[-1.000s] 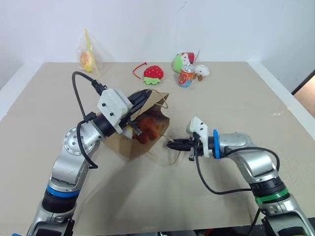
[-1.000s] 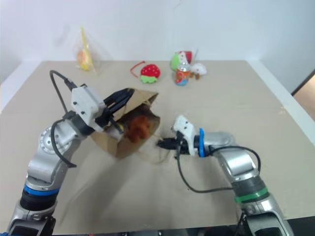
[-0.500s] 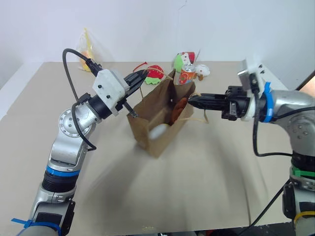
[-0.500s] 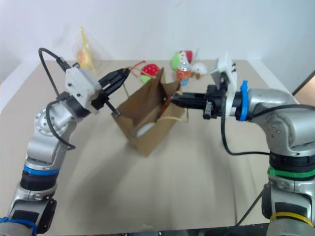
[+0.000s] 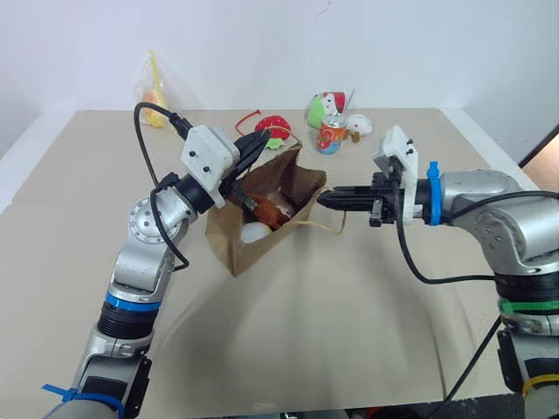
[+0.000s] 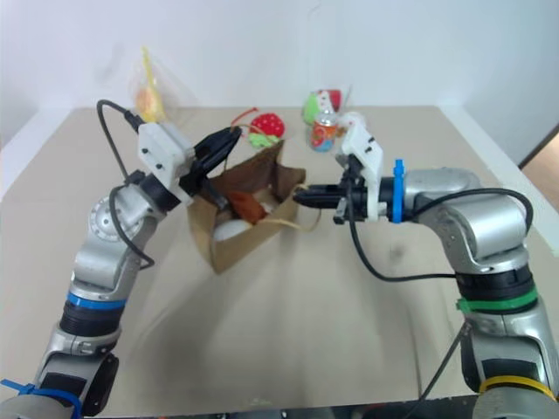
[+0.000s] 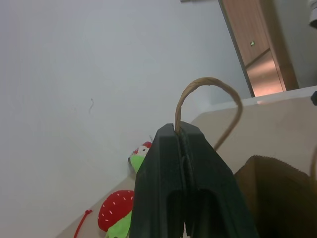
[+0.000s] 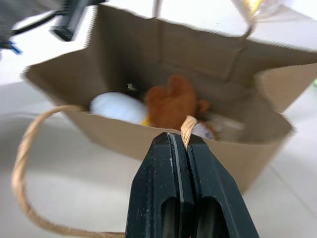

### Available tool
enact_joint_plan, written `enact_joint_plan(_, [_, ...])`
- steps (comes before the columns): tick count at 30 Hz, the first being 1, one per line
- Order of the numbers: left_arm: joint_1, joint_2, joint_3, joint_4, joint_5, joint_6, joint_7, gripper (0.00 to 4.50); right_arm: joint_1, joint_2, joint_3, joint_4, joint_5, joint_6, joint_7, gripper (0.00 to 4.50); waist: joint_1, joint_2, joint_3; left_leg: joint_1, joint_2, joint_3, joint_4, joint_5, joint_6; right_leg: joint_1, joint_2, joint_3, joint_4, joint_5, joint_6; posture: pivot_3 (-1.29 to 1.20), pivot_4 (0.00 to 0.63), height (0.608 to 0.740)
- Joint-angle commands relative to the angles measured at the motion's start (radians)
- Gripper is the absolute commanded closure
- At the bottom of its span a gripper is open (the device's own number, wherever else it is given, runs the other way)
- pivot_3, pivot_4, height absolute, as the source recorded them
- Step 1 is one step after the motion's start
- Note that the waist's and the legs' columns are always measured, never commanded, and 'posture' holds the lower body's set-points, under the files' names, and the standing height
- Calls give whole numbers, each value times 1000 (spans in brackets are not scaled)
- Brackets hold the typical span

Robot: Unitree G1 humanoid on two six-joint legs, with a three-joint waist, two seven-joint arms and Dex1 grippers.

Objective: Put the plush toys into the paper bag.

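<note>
The brown paper bag [image 5: 247, 243] stands tilted on the table, its mouth held wide between my two grippers. My left gripper [image 5: 260, 141] is shut on one twisted cord handle [image 7: 208, 94] at the bag's far rim. At the near rim my right gripper [image 5: 322, 201] is shut on the other handle [image 8: 187, 128]. Inside the bag lie the brown monkey plush [image 8: 173, 104] and the egg-shaped plush [image 8: 115, 107], side by side on the bottom. From the head view both show through the mouth: the monkey [image 5: 278, 212] and the white of the egg [image 5: 255, 232].
At the back of the table lie a red strawberry plush [image 5: 279, 131], a drink can [image 5: 330, 138], small green-and-white toys [image 5: 327, 106] and a clear yellowish plastic bag [image 5: 154, 94]. The tan table [image 5: 349, 332] stretches wide in front of the bag.
My right gripper has risen with its handle, and the left has pushed forward a little. The bag went from lying slumped on its side to standing with its mouth pulled open.
</note>
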Motion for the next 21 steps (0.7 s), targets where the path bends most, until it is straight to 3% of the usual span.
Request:
enact_joint_plan(1, [8,4,6,-38,1,9,9,4500,-42,-4,-29,16,-11,-33,3,3512,0,0,0,0,0,0,0,0,0,0,0,0,0,0,0,0,150,740])
enact_joint_plan(8, [47,17,23,-74,-20,44,0,4500,-96,10,-92,11,35,-43,5,808,0,0,0,0,1,0,0,0,0,0,0,0,0,0,0,0,150,740])
enact_joint_plan(9, [54,21,36,-91,-41,60,-4,4500,-121,15,-129,18,73,-15,-3,99,0,0,0,0,1,0,0,0,0,0,0,0,0,0,0,0,150,740])
enact_joint_plan(13, [63,50,96,-142,-140,131,-35,4500,-169,-13,-209,39,143,44,2,34,0,0,0,0,1,0,0,0,0,-1,0,0,1,0,-1,0,150,740])
enact_joint_plan(18, [58,126,158,-178,-261,221,-95,4500,-112,-80,-226,-17,208,107,60,34,0,0,0,0,1,-1,0,0,0,0,0,-1,0,0,-1,0,150,740])
enact_joint_plan(19, [57,135,160,-181,-269,227,-99,3955,-101,-92,-223,-27,216,116,68,0,0,0,0,0,1,-1,0,0,0,0,0,-1,0,0,-1,0,150,740])
enact_joint_plan(20, [55,139,166,-180,-283,234,-101,3782,-92,-102,-221,-35,225,127,75,0,-1,0,0,0,0,-1,0,0,0,0,-1,-1,0,0,-1,0,150,740])
enact_joint_plan(21, [54,140,171,-180,-297,244,-102,3214,-84,-110,-221,-42,234,136,83,0,-1,0,0,0,0,0,0,0,0,0,-1,0,0,0,-1,0,150,740])
